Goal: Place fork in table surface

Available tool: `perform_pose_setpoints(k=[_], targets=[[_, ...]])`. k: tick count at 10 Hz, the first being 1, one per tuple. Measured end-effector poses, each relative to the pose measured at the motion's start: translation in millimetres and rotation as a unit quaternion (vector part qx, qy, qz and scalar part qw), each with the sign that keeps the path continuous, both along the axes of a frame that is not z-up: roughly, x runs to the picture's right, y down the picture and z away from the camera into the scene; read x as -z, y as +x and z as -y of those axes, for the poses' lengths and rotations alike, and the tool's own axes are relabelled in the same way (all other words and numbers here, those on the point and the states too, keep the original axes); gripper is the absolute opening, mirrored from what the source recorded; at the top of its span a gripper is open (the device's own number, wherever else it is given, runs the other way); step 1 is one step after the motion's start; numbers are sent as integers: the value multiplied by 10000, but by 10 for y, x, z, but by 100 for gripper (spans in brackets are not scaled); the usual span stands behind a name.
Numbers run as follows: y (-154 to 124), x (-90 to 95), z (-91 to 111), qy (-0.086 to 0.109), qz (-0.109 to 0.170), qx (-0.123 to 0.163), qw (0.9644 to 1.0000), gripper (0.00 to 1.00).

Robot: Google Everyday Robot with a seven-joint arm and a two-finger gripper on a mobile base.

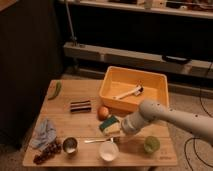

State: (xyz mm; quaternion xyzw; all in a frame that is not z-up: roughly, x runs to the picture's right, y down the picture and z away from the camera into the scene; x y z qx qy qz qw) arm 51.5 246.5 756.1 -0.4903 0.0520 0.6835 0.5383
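Observation:
The fork (97,141) is a slim silvery utensil lying flat on the wooden table surface (90,120) near the front edge, between a small metal bowl (70,145) and a white bowl (108,151). My gripper (120,136) hangs from the white arm that comes in from the right. It is low over the table at the fork's right end, just behind the white bowl. Whether it touches the fork cannot be told.
A green sponge (108,125) and an orange (103,112) lie just left of the gripper. A green round object (151,145) sits to its right. The yellow bin (112,80) holds a white-handled brush (129,92). A dark striped block (80,105), a green vegetable (56,90), a blue cloth (44,132) and grapes (45,152) lie to the left.

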Motion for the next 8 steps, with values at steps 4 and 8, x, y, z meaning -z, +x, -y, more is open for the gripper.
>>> perform_pose_setpoints(k=[4, 8], targets=[[-3, -119, -87, -100, -189, 69, 9997, 80], [112, -212, -135, -124, -277, 62, 9995, 48]])
